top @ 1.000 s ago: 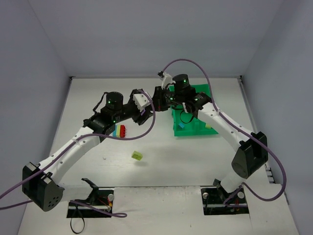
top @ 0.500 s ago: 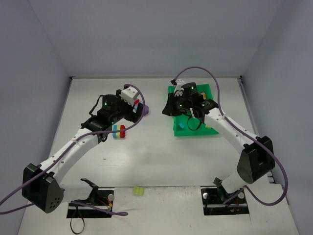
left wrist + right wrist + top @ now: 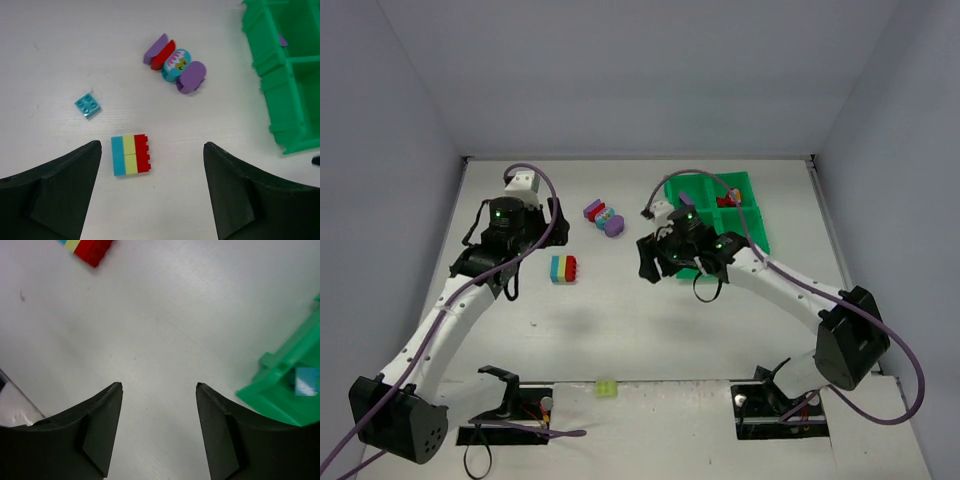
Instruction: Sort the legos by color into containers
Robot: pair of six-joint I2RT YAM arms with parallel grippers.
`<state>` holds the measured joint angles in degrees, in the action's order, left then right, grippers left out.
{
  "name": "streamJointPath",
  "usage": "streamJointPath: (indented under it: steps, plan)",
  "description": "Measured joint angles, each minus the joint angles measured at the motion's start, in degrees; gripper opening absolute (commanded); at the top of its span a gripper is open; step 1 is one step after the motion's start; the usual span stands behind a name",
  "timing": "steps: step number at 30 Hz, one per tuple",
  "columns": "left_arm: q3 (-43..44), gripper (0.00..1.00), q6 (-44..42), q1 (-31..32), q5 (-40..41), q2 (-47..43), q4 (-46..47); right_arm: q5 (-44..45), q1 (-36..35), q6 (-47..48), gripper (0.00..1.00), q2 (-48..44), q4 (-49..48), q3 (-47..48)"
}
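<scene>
Jaws spread, empty, both arms. On table below left gripper (image 3: 151, 150) sits teal-yellow-red brick stack (image 3: 130, 155); green tray (image 3: 272, 390) lies right of right gripper (image 3: 158, 387). Risk: stack lifted whole puts three colours in one compartment.

White table (image 3: 620, 325): green tray (image 3: 272, 107) + scattered legos (image 3: 564, 268).

Left pincer (image 3: 152, 146) has drawn back leftward (baring the brick cluster (image 3: 603, 216)); right pincer (image 3: 158, 386) has swung off the tray (image 3: 280, 107).
</scene>
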<state>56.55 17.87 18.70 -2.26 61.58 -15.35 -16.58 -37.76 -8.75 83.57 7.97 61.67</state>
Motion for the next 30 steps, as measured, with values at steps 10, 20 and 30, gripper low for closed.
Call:
streamJointPath:
  steps: [10,20,30]
  plan:
    - [0.02,0.76,6.67,-5.62,3.72,0.26,-8.09,-2.71,-20.31,11.96,0.74,1.11,0.44,-6.58]
    - [4.68,0.76,8.22,-8.96,5.35,1.51,-15.32,-3.23,-34.45,16.31,0.77,11.3,-0.44,-5.38]
    - [4.79,0.76,8.37,-9.09,5.35,0.11,-19.06,-1.33,-41.22,16.41,0.77,14.21,-1.84,-2.4]
